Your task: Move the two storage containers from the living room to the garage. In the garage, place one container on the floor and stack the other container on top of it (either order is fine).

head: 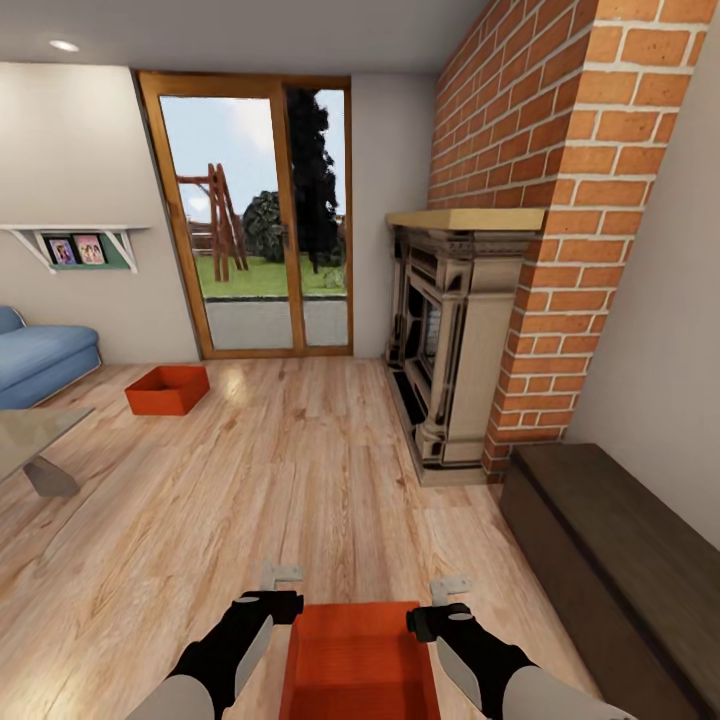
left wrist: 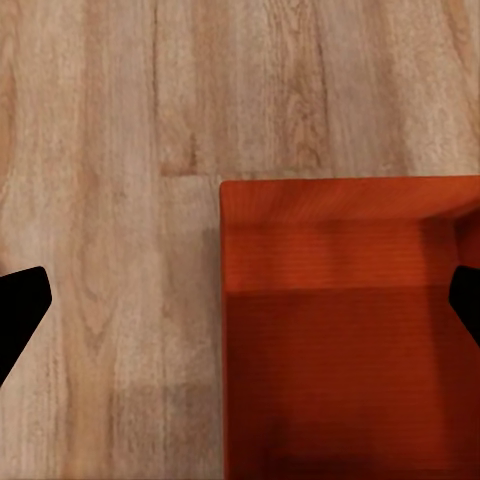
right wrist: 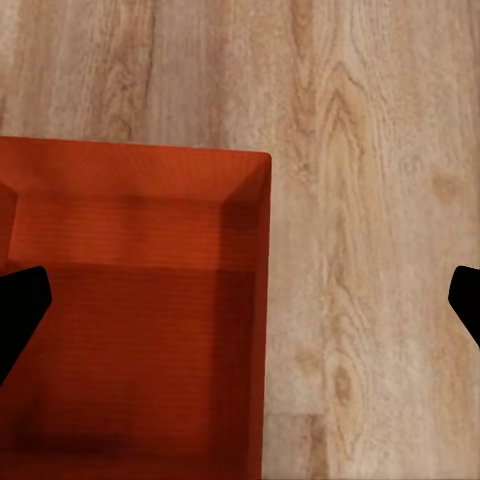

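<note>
One orange-red storage container (head: 360,665) lies on the light wood planks of the living room, right in front of me between both arms. My left gripper (head: 283,590) is open astride its left wall (left wrist: 222,330), one fingertip (left wrist: 20,310) over the planks and the other over the bin's inside. On the opposite side my right gripper (head: 445,600) is open too, astride the right wall (right wrist: 262,300). Whether any finger touches the bin I cannot tell. The second storage container (head: 167,389) sits far off to the left, near the sofa.
A brick fireplace (head: 450,370) stands ahead on the right, with a dark low bench (head: 610,560) against the right wall. A glass coffee table (head: 30,440) and a blue sofa (head: 40,360) are at the left. A glazed wooden door (head: 255,215) closes the far wall.
</note>
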